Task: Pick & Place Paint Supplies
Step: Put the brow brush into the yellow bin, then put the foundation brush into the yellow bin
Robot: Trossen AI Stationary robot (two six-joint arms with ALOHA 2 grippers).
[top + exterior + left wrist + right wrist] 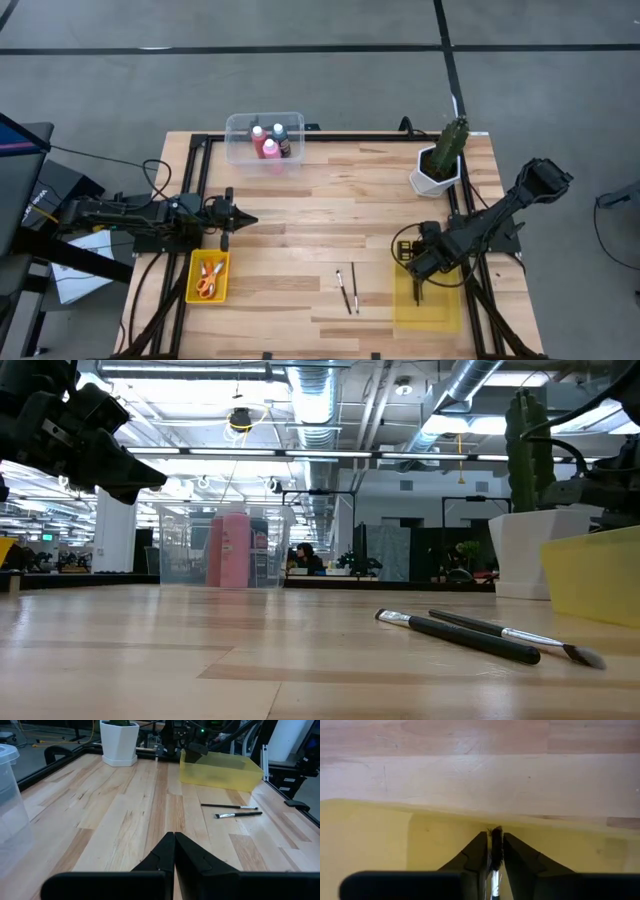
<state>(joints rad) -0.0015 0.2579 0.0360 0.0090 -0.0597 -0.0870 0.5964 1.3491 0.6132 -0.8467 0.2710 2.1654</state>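
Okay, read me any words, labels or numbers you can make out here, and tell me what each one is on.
None can be read.
Pink bottle and dark bottle in the clear bin: any labels too small.
White strip on the gear left of the table: print too small.

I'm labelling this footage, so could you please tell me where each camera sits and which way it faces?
High view: overhead, straight down on the table; both arms show.
Low view: at tabletop height, level across two brushes into the room; the left end effector shows at top left.
Left wrist view: on the left arm, facing across the table to the yellow bin; its shut end effector shows.
Right wrist view: on the right arm, looking down into the bin; its end effector flanks a brush.
Shared: high, low and left wrist views all show the two brushes.
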